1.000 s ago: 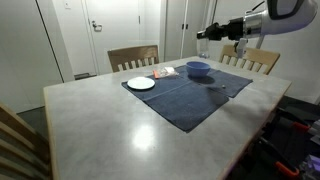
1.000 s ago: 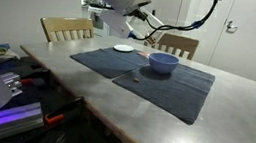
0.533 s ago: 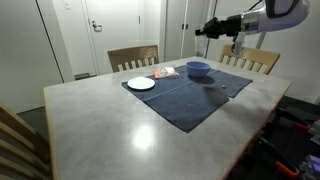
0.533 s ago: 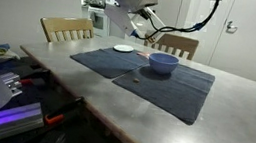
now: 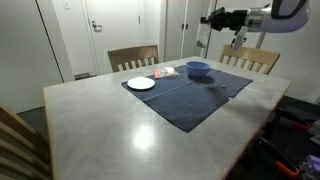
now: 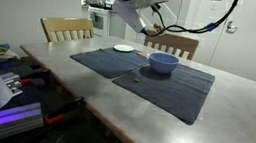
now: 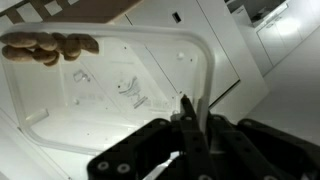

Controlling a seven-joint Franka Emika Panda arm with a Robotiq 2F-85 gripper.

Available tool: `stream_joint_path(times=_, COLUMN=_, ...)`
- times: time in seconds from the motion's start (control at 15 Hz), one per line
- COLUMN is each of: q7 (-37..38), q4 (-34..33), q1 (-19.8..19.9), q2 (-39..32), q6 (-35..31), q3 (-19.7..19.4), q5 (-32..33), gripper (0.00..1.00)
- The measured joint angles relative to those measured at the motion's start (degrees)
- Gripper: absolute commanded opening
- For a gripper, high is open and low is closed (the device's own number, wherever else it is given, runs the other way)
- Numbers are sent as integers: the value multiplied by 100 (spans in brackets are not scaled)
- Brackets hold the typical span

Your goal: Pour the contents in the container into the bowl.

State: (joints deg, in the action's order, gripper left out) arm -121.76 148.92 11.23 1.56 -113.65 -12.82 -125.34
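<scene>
Rising since a second ago, the arm (image 5: 262, 16) is now holding its wrist higher above the counter's (image 5: 100, 125) far edge, well clear of the bowl (image 5: 198, 68). On the counter nothing is shifting. The bowl is sitting as before on the dark cloth (image 5: 190, 98) near the far edge, and the plate (image 5: 141, 83) is lying at the cloth's other far corner.

The jaws are pinching shut on the rim of the tub (image 7: 130, 80), as the wrist view is showing. The tub is therefore up in the air with the wrist, not on the counter. In only the second exterior view it is hard to pick out.

Brown lumps (image 7: 48, 47) are bunching in one corner of the tub, so the contents are not yet going into the bowl (image 6: 163, 62). The bunching is suggesting a tilt, though how steep I cannot tell. The lift is probably buying height for the pour. What is left, I judge, is bringing the tub over the bowl and tipping it further.

A small item (image 5: 166, 72) is lying just beside the plate, too blurred to identify.

No brand or label is reading anywhere. A faint moulded mark (image 7: 130, 93) is showing on the tub's base, but it is not legible.
</scene>
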Motion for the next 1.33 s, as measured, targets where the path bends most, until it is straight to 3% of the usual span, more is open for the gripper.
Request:
stream_joint_path(times=0.27, q7=106, q4=45, q1=213, q2=-260, q6=873, q3=-239, q5=-16, gripper=2)
stream_joint_path(times=0.6, q7=168, q4=22, q1=223, q2=-901, q6=1798, q3=-245, q5=-174, gripper=2)
stream_joint_path(times=1.33, q7=-163, q4=-85, q1=220, q2=-1674, q6=3119, q3=-314, q5=-588, gripper=2)
